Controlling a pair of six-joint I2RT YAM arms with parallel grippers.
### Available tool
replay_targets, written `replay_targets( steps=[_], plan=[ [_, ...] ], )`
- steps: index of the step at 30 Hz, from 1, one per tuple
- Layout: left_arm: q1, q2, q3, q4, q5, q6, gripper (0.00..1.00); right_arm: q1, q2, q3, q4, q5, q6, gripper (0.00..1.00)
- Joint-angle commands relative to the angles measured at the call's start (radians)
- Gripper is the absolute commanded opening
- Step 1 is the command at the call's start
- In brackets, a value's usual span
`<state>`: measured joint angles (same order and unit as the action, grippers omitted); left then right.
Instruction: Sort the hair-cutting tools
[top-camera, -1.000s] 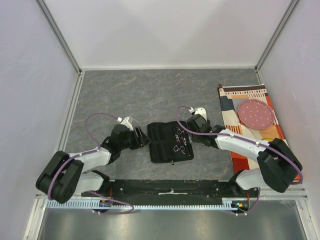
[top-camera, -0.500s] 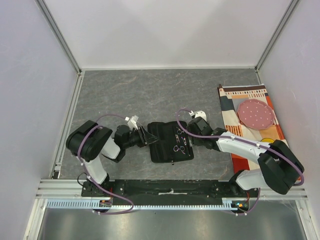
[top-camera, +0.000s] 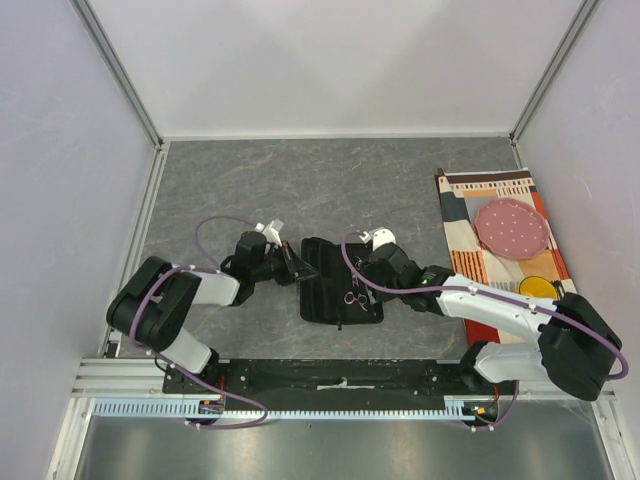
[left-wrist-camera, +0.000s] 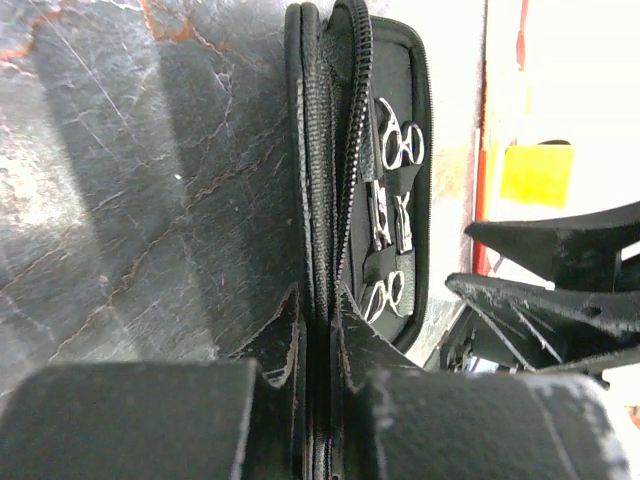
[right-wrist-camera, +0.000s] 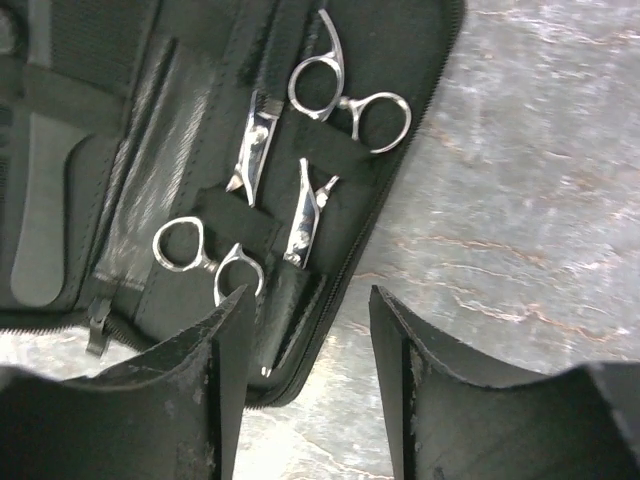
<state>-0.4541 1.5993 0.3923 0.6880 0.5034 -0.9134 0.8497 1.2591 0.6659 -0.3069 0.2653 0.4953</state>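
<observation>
A black fabric pouch (top-camera: 322, 300) lies at the table's middle with its left flap raised on edge. My left gripper (top-camera: 296, 265) is shut on that flap's zipper edge (left-wrist-camera: 335, 200), the fingertips (left-wrist-camera: 287, 335) pinching it from both sides. Two slim silver scissors (right-wrist-camera: 345, 95) (right-wrist-camera: 205, 255) sit tucked in the pouch's elastic loops, seen also as scissors (left-wrist-camera: 400, 145) in the left wrist view. My right gripper (top-camera: 360, 280) hangs open over the pouch's right rim (right-wrist-camera: 400, 150), nothing between its fingers (right-wrist-camera: 225, 340). A flat dark tool (right-wrist-camera: 40, 220) rests in a left pocket; which comb it is I cannot tell.
A patterned cloth (top-camera: 470, 230) lies at the right edge of the table with a pink dotted plate (top-camera: 512, 227) and a yellow item (top-camera: 540, 288) on it. Grey walls and metal rails (top-camera: 140, 240) enclose the mottled grey tabletop (top-camera: 260, 190).
My left gripper has closed on the pouch's left flap and stood it up. The right gripper has slid left and nearer over the scissors, its jaws a little narrower.
</observation>
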Motion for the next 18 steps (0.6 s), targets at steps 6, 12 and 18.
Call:
replay_targets(
  steps=[6, 12, 18],
  plan=[
    [-0.008, -0.182, 0.181, -0.672, -0.192, 0.185, 0.02, 0.063, 0.04, 0.044, 0.17, -0.136, 0.092, 0.24],
    [-0.032, -0.237, 0.247, -0.861, -0.288, 0.162, 0.02, 0.118, 0.117, 0.057, 0.278, -0.163, 0.225, 0.0],
    [-0.064, -0.222, 0.321, -0.943, -0.313, 0.157, 0.02, 0.183, 0.233, 0.095, 0.36, -0.158, 0.318, 0.0]
  ],
)
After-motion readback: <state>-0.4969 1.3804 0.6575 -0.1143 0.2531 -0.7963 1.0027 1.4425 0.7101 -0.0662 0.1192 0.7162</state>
